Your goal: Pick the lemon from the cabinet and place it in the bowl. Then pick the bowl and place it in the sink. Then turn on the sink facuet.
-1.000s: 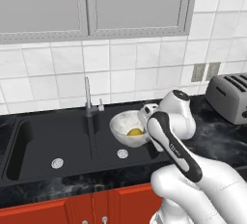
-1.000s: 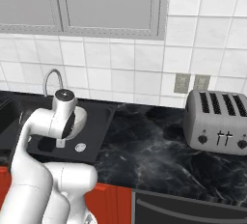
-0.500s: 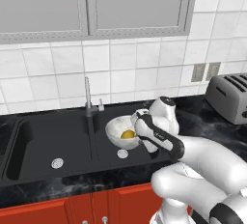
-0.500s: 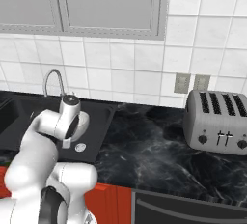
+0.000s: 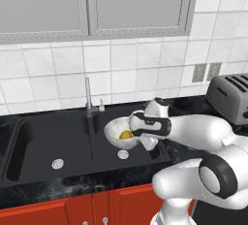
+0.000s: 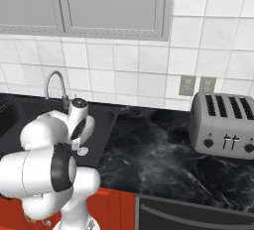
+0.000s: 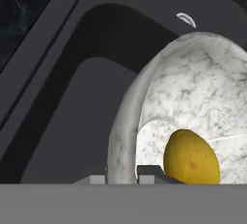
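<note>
Where the hand pinches its rim, the marbled bowl cradles a lemon.

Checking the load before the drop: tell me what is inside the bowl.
The lemon lies inside the bowl, against its marbled wall, and nothing else shows on the visible inner surface. The lemon covers the part beneath it. The fingers straddle the rim.

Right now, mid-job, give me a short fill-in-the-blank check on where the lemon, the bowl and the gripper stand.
1. The lemon lies inside the ____.
2. The gripper has its fingers clamped on the bowl's ____.
3. The bowl is held over the sink's ____ basin, as the left base view shows it.
4. The sink facuet stands behind the divider between the two ____.

Missing words: bowl; rim; right; basins
</note>
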You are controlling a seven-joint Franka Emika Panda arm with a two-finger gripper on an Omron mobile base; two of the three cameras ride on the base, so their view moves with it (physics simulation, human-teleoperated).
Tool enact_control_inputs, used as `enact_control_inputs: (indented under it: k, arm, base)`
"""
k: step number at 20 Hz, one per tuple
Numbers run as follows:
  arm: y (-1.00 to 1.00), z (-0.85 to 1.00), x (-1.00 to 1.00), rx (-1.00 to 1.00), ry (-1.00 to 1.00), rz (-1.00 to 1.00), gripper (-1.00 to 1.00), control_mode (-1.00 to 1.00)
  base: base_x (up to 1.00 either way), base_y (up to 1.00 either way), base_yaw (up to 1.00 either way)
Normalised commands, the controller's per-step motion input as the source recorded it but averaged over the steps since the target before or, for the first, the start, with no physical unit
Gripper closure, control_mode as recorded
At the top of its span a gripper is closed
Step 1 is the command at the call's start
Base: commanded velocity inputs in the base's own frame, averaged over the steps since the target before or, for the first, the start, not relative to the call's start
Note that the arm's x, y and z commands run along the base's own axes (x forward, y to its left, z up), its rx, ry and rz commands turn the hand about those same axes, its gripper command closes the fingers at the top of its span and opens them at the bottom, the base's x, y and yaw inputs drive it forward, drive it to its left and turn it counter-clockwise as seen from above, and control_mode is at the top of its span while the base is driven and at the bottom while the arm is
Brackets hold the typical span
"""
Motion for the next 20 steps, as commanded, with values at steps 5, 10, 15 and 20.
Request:
enact_control_inputs:
  k: [5,10,15,20]
  arm:
    - [0.03,-0.48,0.24,-0.06,-0.04,0.04,1.00,-1.00]
    - [0.04,-0.33,0.25,-0.02,-0.06,0.02,1.00,-1.00]
    - [0.03,-0.27,0.24,0.00,-0.01,0.02,1.00,-1.00]
    - [0.02,-0.36,0.14,0.00,0.00,0.02,1.00,-1.00]
  base:
    - [0.00,0.00,0.00]
    - [0.00,0.00,0.00]
    - [0.00,0.00,0.00]
    - [0.00,0.00,0.00]
